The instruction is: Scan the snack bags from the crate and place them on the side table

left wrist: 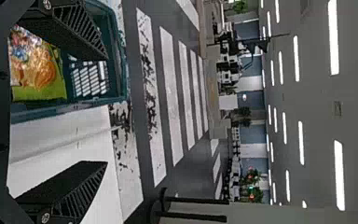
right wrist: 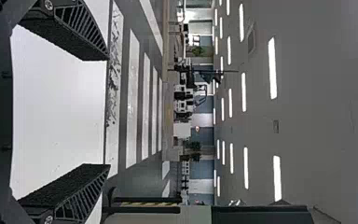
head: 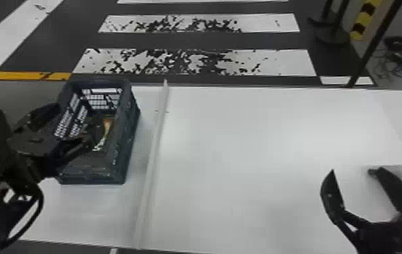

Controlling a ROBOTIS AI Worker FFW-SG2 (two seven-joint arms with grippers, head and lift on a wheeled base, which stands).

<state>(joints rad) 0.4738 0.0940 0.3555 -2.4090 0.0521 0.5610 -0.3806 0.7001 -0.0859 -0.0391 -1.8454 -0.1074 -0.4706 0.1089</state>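
1. Left gripper (head: 74, 123): fingers spread, nothing held, found over the crate (head: 126, 135), which sits toward the worktop's (head: 260, 162) far left corner. Grasp not made.
2. Task item: a snack bag (left wrist: 35, 65), orange and green, lies inside the crate. In the head view it is partly visible toward the crate's right wall. Total number of bags cannot be told.
3. Right gripper (head: 353, 171): fingers spread, empty, near the worktop's front right corner.
4. Principal hazard, as judged: the left wrist view sets one finger against the crate's interior and the other against the worktop outside. If lowered on that line, a finger could strike the rim, or the grasp could close on the wall instead of the bag. Depth cannot be confirmed.
5. Secondary hazard: the bag's film looks glossy and loose. A shallow pinch would likely slip; a hard one could crush the contents.
6. Contact hazard: pushing against a wall could shift the crate toward the raised strip (head: 153, 148) beside it, or toward the far edge.
7. Lift hazard: too low a lift could snag the bag on the rim.
8. Scan hazard: creased film could fold over the code and cause a failed read.
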